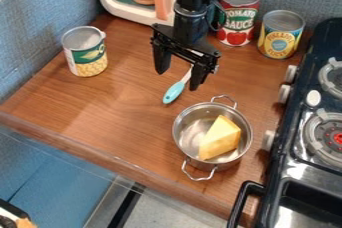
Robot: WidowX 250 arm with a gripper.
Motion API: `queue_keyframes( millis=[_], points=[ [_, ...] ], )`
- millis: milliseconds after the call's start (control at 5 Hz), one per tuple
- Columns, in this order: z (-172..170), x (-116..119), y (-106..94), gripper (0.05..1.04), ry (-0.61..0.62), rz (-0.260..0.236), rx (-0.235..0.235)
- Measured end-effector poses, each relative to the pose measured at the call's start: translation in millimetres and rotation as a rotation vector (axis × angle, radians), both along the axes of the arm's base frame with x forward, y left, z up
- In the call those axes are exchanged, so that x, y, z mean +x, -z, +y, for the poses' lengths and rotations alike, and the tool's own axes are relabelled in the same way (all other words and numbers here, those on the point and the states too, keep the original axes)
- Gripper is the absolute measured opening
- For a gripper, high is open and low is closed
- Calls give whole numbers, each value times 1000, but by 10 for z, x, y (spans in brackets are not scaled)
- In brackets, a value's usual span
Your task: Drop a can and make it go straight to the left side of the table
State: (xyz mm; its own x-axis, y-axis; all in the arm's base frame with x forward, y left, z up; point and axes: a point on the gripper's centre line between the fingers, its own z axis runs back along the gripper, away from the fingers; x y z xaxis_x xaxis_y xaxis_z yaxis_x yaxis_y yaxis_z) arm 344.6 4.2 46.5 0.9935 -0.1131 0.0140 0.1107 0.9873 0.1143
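Turquoise-ended utensil [175, 92] lies partly hidden — behind the claw [177, 80].

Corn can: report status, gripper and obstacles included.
Gripper open, nothing held, over mid-table. Corn can upright on the table's left side. Blue-handled utensil lies near the gripper; pot with yellow wedge nearer the stove.

Wooden counter [127, 117], open lane between green-and-yellow can [87, 56], left, and metal pot [192, 127], front right; low obstacle mid-counter, blue-handled utensil [175, 92]; barriers behind, red can [237, 19] and yellow can [280, 37]; right flank, stove [308, 172]; left flank, blue wall [40, 37].
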Motion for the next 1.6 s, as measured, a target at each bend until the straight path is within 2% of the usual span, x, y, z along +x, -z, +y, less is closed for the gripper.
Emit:
queue_keyframes(
  millis=[200,600,800,1000,1400,1600],
  points=[
    [4,-29,137,1001,4,41,0],
    [826,251,-127,1001,-124,-31,-13],
    [1032,353,-161,1001,-143,-56,-21],
    [1370,417,-133,1001,-164,-74,-16],
    [1768,531,-53,1001,-206,-87,6],
    [1981,419,122,1000,-268,-35,-5]
  ],
)
